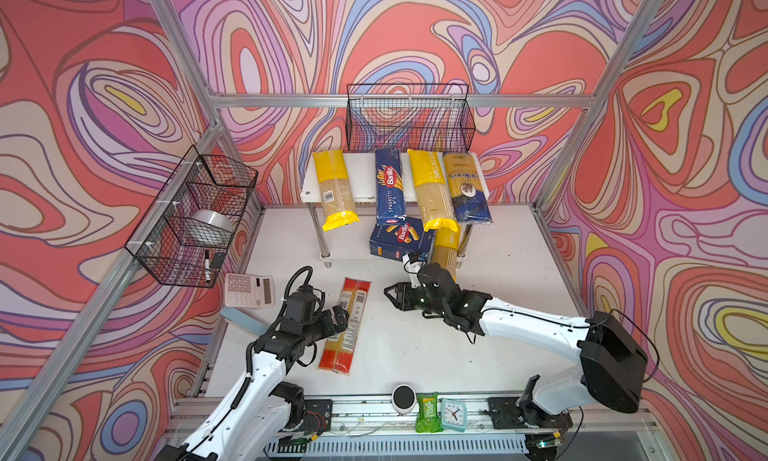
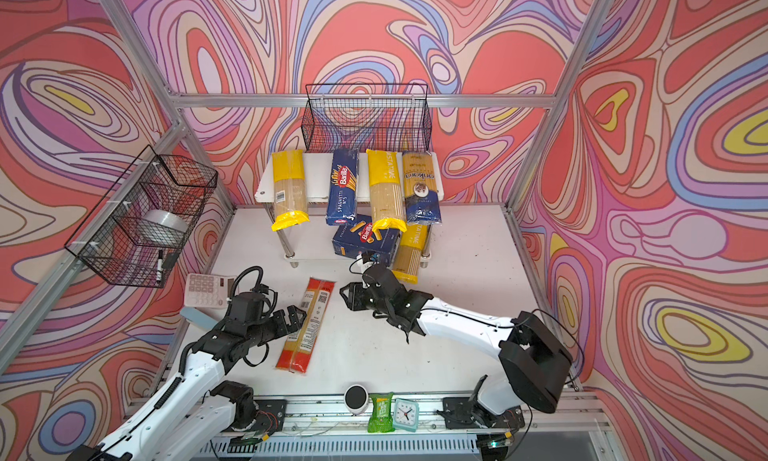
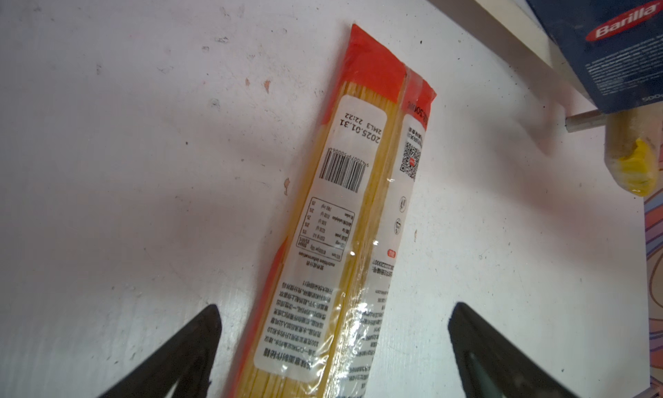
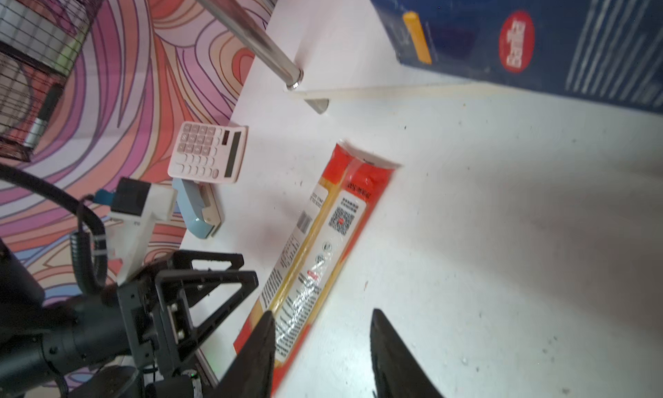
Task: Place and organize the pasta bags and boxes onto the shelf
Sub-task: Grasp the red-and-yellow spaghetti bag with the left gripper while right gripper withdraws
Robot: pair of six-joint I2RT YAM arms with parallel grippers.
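Left gripper (image 1: 341, 317): I'm hovering it over the red-ended packet (image 1: 347, 326), jaws spread wide, gripping nothing.
Right gripper (image 1: 392, 300): I'm hovering it beside that packet, jaws parted, empty.
Red-ended packet: lying flat on the table (image 1: 415, 355), before the shelf (image 1: 361, 176).
Top board: carrying the spaghetti box (image 1: 390, 187), two yellow-ended packets (image 1: 334, 189) (image 1: 432, 193) and the gold-and-blue packet (image 1: 465, 189).
Lower board: carrying the rigatoni box (image 1: 401, 238) and a third yellow-ended packet (image 1: 444, 251).
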